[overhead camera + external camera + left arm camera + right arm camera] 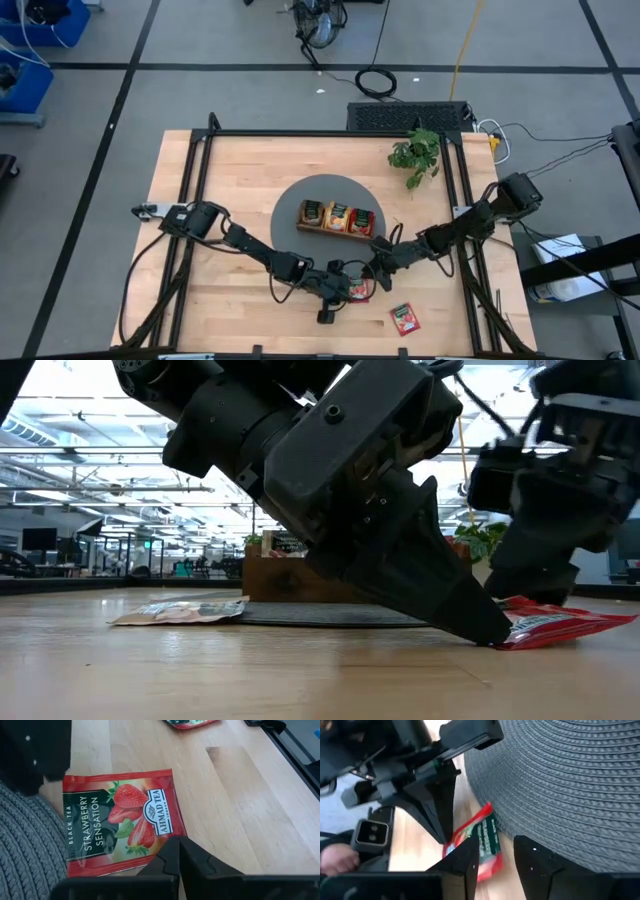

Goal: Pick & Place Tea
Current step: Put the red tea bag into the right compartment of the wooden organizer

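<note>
The red strawberry sachet (119,823) lies flat on the tabletop (225,805), its edge at the rim of the grey woven mat (27,850). The left tool (178,851), fingers pressed together, touches down on the sachet's corner. The right tool (492,852), fingers part open, is just short of the sachet beside the mat. A second red sachet (404,318) lies apart from the mat.

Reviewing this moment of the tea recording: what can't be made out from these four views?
- High view: the red sachet between both grippers is partly covered by them.
- Low view: the left gripper fills the frame, hiding most of the tray.
- Left wrist view: a second sachet is cut off by the edge.
- High view: print on tray sachets too small to read.
</note>
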